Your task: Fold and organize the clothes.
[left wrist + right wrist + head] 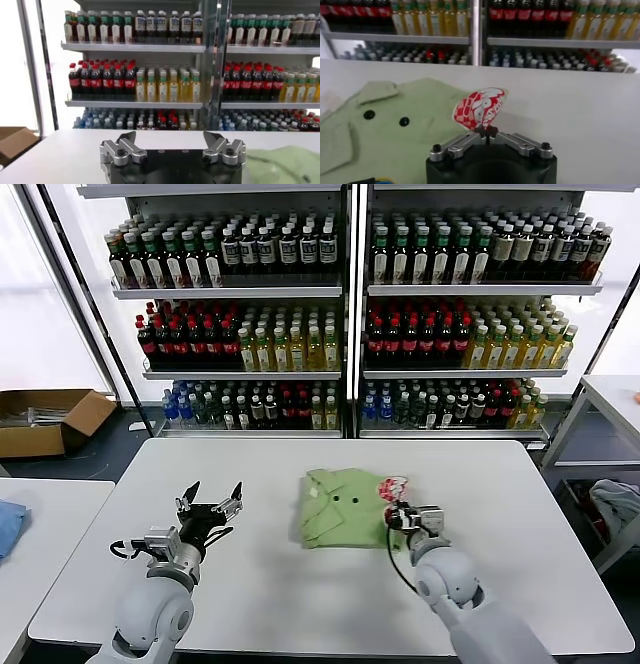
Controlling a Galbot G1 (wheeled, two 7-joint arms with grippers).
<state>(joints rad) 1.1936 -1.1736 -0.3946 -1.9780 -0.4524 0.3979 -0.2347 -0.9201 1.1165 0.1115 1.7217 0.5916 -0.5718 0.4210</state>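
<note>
White table (300, 604) before drink shelves (345, 314). Folded shirt (345, 506) lies mid-table; right gripper (403, 517), pressed together, pinches its printed edge, apparently for the next fold. Left gripper (210, 506) waits beside, spread.

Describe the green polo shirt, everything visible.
The green polo shirt is light green soft fabric, lying partly folded into a compact shape on the white table, near its middle. Collar and two small dark buttons face up. A flap with a red-and-white checkered graphic is lifted at its right edge, pinched by the right tool, whose fingers are closed on it. The left tool is open, off to the shirt's left, not touching it.
</note>
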